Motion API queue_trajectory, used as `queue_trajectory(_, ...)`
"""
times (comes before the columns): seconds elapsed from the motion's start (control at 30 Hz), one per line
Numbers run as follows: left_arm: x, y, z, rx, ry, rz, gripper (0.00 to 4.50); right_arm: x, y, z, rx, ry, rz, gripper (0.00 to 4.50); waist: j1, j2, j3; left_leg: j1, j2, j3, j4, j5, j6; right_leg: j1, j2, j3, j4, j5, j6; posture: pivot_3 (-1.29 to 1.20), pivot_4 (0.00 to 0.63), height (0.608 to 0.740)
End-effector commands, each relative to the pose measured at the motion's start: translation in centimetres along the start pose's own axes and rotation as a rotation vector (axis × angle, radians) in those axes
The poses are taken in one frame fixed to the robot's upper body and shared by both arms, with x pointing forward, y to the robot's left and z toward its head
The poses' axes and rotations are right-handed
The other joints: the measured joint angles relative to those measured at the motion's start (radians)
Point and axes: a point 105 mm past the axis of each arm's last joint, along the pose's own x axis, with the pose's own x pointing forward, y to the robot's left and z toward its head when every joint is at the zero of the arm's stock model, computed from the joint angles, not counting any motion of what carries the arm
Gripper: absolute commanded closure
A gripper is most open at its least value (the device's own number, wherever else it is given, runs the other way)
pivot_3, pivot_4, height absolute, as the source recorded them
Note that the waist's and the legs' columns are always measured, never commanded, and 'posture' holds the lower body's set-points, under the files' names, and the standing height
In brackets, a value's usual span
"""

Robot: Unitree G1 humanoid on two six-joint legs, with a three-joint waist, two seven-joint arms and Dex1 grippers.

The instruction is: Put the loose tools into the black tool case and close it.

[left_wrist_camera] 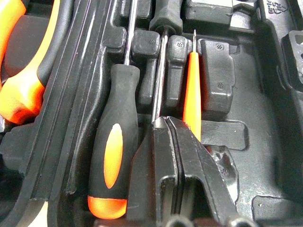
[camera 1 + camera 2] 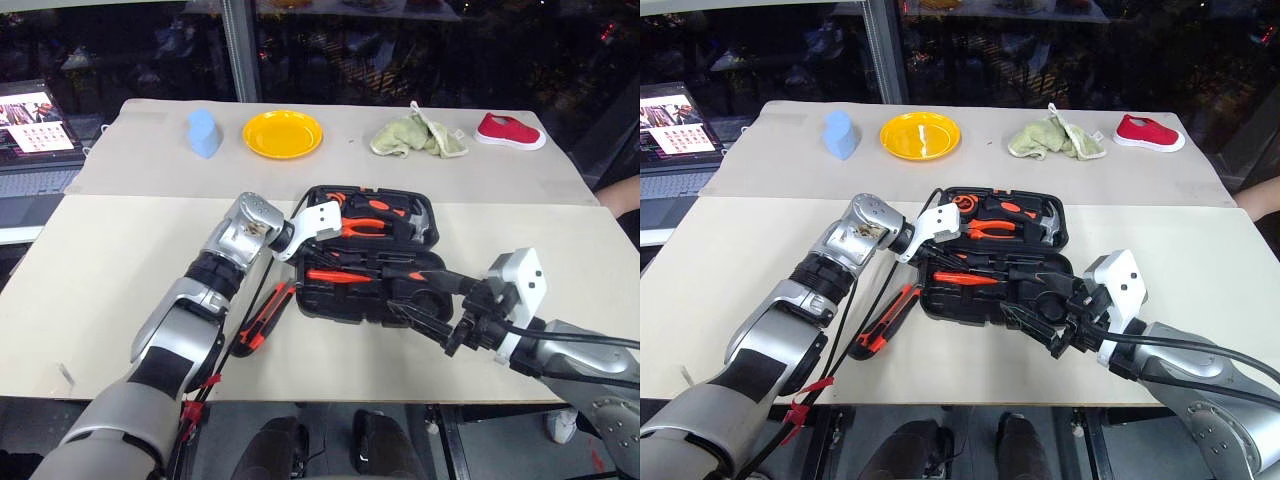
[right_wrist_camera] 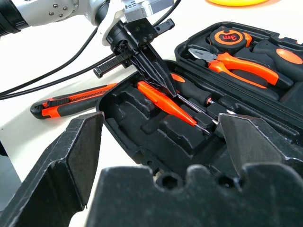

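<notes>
The black tool case [image 2: 425,300] lies open in the middle of the table. In its near half lie a black-and-orange screwdriver [image 1: 113,156], the slim orange screwdriver [image 1: 191,90] and the bare shaft of a second screwdriver [image 1: 160,80]. My left gripper [image 1: 163,124] is shut, pointing down into that half, its tip at this shaft, between the two other screwdrivers. The orange-and-black utility knife [image 2: 265,315] lies on the table just left of the case. At the case's near right corner my right gripper [image 2: 395,290] is wide open and holds nothing.
The case's far half holds orange-handled pliers [image 2: 365,228] and a tape measure [image 3: 232,37]. A blue object [image 2: 205,133], a yellow plate [image 2: 283,133], a green cloth [image 2: 415,135] and a red shoe [image 2: 508,131] sit along the table's far side. Black cables hang by my left arm.
</notes>
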Motion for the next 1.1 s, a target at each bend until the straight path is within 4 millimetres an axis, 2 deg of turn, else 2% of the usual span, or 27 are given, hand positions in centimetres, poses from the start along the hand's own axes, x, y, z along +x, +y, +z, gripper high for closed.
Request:
queue_trajectory(0.03,0.3,-0.6,-0.4,0.029,0.021,-0.014,4.44,-0.2,0.0,1.1,-0.046,-0.039,-0.004,0.0,0.0,0.0,0.0,0.0,0.0,0.0,0.0,0.0,0.0,0.0,0.0,0.0,0.0,0.0,0.0,0.0,0.15,0.74)
queue_trajectory(0.13,0.0,-0.3,-0.2,0.026,0.002,0.012,4.44,-0.1,0.0,1.0,-0.046,-0.037,-0.001,0.0,0.0,0.0,0.0,0.0,0.0,0.0,0.0,0.0,0.0,0.0,0.0,0.0,0.0,0.0,0.0,0.0,0.15,0.74)
queue_trajectory(0.47,-2.0,0.7,2.9,0.017,-0.16,0.041,4.44,0.2,0.1,0.9,-0.046,-0.034,0.009,0.0,0.0,0.0,0.0,0.0,0.0,0.0,0.0,0.0,0.0,0.0,0.0,0.0,0.0,0.0,0.0,0.0,0.15,0.74)
queue_trajectory(0.8,-0.3,-0.1,2.5,-0.008,-0.158,0.016,4.44,0.0,0.1,0.9,-0.048,-0.032,0.003,0.0,0.002,0.0,0.0,0.0,0.0,0.0,0.0,0.0,0.0,0.0,0.0,0.0,0.0,0.0,0.0,0.0,0.15,0.74)
queue_trajectory(1.1,0.3,-1.2,1.5,-0.02,-0.132,-0.016,4.44,-0.1,0.1,0.7,-0.045,-0.027,-0.004,0.0,0.001,0.0,0.0,0.0,0.0,0.0,0.0,0.0,0.0,0.0,0.0,0.0,0.0,0.0,0.0,0.0,0.15,0.74)
